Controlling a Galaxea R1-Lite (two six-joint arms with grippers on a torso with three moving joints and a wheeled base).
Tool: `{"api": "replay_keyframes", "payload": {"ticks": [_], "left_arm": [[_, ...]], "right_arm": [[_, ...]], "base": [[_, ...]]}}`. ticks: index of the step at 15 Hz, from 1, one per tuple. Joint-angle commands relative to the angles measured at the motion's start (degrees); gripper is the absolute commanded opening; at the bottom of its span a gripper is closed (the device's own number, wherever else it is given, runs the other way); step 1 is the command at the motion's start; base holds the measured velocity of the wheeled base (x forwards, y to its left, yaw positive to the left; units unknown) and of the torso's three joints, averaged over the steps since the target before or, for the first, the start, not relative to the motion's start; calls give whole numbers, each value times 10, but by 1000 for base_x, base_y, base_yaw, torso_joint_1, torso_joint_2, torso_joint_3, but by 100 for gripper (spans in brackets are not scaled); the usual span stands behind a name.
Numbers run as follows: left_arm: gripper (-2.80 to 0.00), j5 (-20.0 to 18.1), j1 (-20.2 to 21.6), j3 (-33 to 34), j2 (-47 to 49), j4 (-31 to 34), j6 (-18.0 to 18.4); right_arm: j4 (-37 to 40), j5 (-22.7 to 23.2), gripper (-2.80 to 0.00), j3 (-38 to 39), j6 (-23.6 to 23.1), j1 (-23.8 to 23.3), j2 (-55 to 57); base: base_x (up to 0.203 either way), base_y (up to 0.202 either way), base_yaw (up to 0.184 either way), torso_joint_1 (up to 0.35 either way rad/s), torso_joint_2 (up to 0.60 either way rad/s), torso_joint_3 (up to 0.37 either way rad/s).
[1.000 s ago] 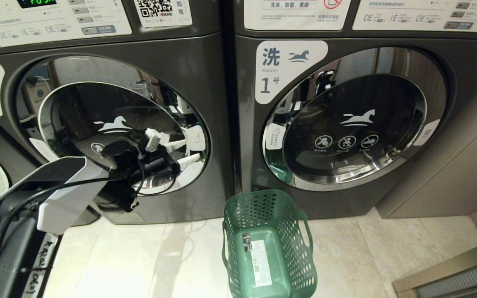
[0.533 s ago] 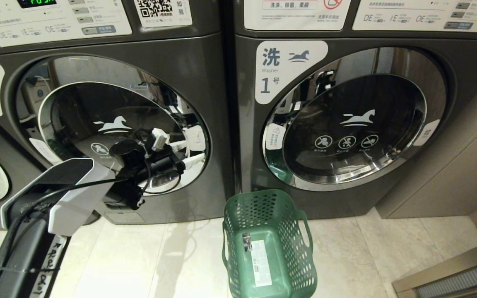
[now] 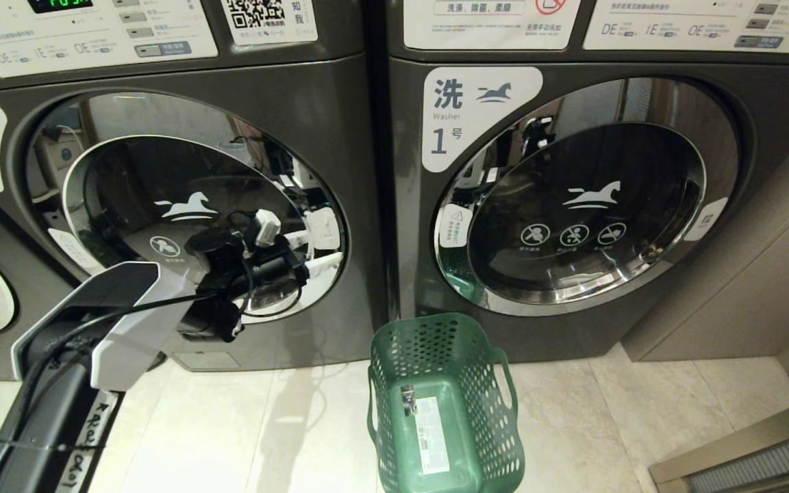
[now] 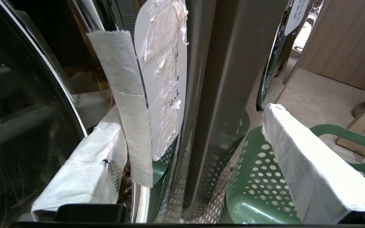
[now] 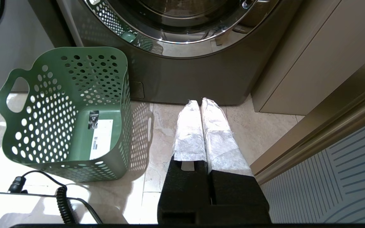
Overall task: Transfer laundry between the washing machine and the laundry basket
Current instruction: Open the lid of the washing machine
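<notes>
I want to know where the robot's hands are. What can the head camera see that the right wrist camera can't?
Only the head view shows the left gripper, its fingers open at the right edge of washing machine 2's closed door.

Only the right wrist view shows the right gripper, fingers shut, low over the floor.

Both show the empty laundry basket and machine 1.
</notes>
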Motion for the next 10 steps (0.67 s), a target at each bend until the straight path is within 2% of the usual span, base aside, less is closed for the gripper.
{"api": "replay_keyframes", "payload": {"ticks": [1, 5, 10], "left_arm": [[0, -9, -7, -9, 7, -3, 0], [0, -25, -10, -12, 9, -5, 0], [0, -80, -9, -12, 11, -10, 1]], "right_arm": [[0, 0, -280, 0, 0, 0, 1], [0, 0, -280, 0, 0, 0, 1], [0, 0, -280, 0, 0, 0, 1]], "base": [[0, 0, 0, 0, 0, 0], [0, 0, 0, 0, 0, 0], [0, 0, 0, 0, 0, 0]]}}
